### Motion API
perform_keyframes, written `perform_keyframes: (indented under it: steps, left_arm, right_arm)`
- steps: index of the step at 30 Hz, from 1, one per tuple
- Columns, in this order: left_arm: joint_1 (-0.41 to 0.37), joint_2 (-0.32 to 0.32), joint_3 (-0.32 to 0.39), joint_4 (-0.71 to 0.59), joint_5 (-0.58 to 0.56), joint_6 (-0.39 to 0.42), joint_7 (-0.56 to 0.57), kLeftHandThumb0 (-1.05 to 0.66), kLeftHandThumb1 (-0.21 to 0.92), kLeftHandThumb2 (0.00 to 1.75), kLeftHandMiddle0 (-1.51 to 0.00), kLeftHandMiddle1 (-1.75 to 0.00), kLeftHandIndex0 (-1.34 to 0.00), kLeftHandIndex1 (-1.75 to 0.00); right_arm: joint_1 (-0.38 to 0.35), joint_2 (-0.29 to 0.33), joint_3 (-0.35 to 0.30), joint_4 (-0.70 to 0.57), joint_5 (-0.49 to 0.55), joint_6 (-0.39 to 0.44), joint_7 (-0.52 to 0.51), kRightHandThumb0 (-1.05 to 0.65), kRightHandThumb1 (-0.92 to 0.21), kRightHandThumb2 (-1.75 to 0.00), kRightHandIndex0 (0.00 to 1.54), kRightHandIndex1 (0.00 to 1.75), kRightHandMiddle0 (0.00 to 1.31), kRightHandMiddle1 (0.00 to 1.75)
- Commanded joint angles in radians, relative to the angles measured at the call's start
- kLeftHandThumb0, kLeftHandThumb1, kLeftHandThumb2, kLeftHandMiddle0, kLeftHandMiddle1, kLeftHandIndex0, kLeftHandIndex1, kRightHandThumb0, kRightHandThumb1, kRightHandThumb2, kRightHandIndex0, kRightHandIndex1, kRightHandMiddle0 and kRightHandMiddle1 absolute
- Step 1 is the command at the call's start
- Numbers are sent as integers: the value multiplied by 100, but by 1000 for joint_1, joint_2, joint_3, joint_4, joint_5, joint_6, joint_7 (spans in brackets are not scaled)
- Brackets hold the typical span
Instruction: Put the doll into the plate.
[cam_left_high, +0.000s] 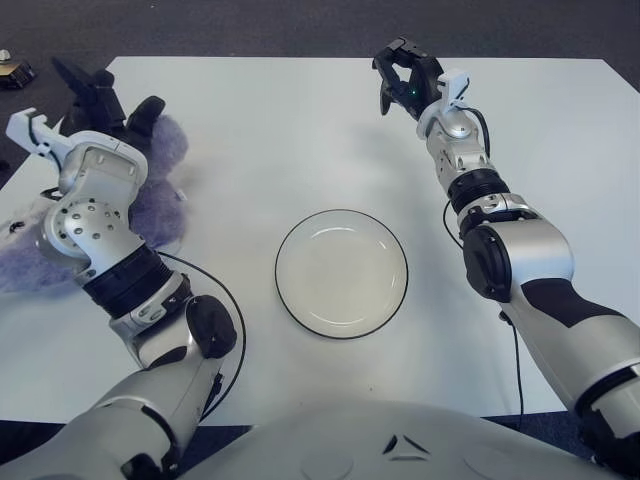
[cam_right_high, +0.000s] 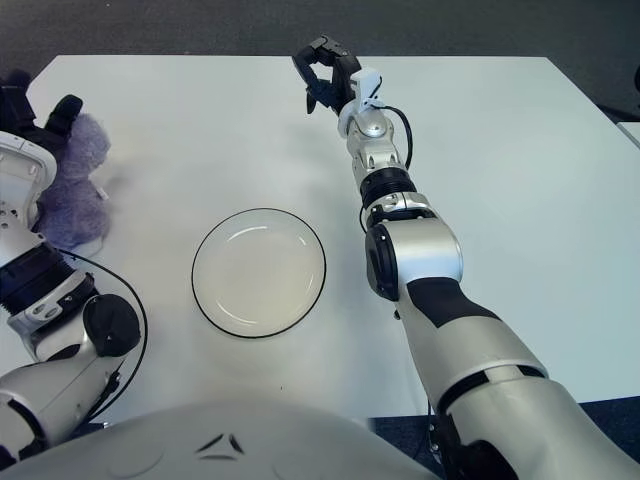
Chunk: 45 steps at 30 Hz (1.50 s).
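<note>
The doll (cam_left_high: 162, 195) is a fluffy purple plush at the table's left edge, left of the plate; it also shows in the right eye view (cam_right_high: 78, 175). My left hand (cam_left_high: 112, 102) is over the doll's top, wrist and forearm covering much of it, black fingers (cam_left_high: 146, 114) held in the air clear of the fur. They do not grip it. The plate (cam_left_high: 341, 272) is white with a dark rim, empty, at the table's middle front. My right hand (cam_left_high: 404, 72) is held over the far part of the table, beyond and right of the plate, fingers loosely curved and empty.
The white table (cam_left_high: 280, 130) ends at dark floor on the far side and on the left. A small object (cam_left_high: 14, 70) lies on the floor at the far left. A black cable (cam_left_high: 225, 300) loops by my left arm near the plate.
</note>
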Motion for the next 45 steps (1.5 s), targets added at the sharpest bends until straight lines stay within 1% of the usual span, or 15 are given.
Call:
perform_keyframes:
  steps: [1,9,12,16,21,28,31,34,36,38,39,40,42,43,45]
  left_arm:
    - [-34,5,-26,32,-16,7,-11,-35,92,51,-66,-164,-21,-175]
    - [-77,-19,-111,101,12,-28,-29,-35,92,51,-68,-162,-21,-175]
    - [-78,-18,-119,107,13,-34,-31,-35,92,51,-68,-161,-21,-175]
    - [-97,-39,-158,135,27,-51,-36,-35,92,51,-68,-161,-21,-175]
    - [-112,-52,-179,165,23,-63,-48,-35,92,51,-68,-161,-21,-175]
    - [-131,-73,-201,213,5,-78,-92,-35,92,51,-67,-161,-21,-175]
    - [-131,-85,-219,226,4,-88,-125,-35,92,51,-66,-160,-21,-175]
    - [-110,-72,-254,212,14,-103,-189,-35,92,51,-63,-159,-21,-175]
    - [-71,-51,-311,175,51,-145,-270,-35,92,51,-59,-157,-21,-175]
    - [-56,-44,-333,163,68,-166,-304,-35,92,51,-58,-156,-21,-175]
    - [-35,-33,-361,143,101,-197,-328,-35,92,48,-59,-155,-24,-171]
    - [0,-8,-416,105,176,-248,-342,-35,92,49,-58,-155,-24,-172]
    - [53,28,-499,51,306,-338,-358,-35,92,50,-54,-162,-22,-173]
    - [75,43,-531,33,368,-384,-356,-35,92,50,-53,-165,-22,-174]
    - [96,51,-557,21,431,-433,-358,-35,92,51,-51,-171,-21,-174]
  right_arm:
    - [5,-2,-8,8,12,-11,4,-35,-92,-31,103,175,42,152]
    - [2,-2,-13,8,15,-9,15,-35,-92,-33,102,175,41,153]
    - [3,-1,-15,7,15,-9,17,-35,-92,-33,102,175,40,154]
    - [3,-1,-22,7,24,-18,37,-35,-92,-33,102,175,40,154]
    - [1,-1,-29,9,31,-22,53,-35,-92,-34,101,175,39,155]
    - [-2,-1,-34,11,41,-29,71,-35,-92,-36,100,175,37,158]
    - [-3,-1,-37,12,45,-34,78,-35,-92,-37,100,175,35,159]
    - [-6,-2,-37,13,46,-34,80,-35,-92,-38,100,175,35,160]
    - [-8,-3,-38,13,47,-34,82,-35,-92,-38,100,175,34,160]
    - [-8,-4,-38,14,47,-34,83,-35,-92,-38,100,175,34,161]
    - [-9,-3,-37,13,47,-34,83,-35,-92,-38,100,175,34,161]
    - [-9,-3,-37,13,47,-35,84,-35,-92,-38,100,175,34,161]
    - [-10,-4,-36,12,47,-35,84,-35,-92,-38,100,175,34,161]
    - [-10,-4,-36,12,47,-36,84,-35,-92,-39,100,175,34,161]
    - [-10,-4,-35,12,47,-36,84,-35,-92,-39,99,175,34,161]
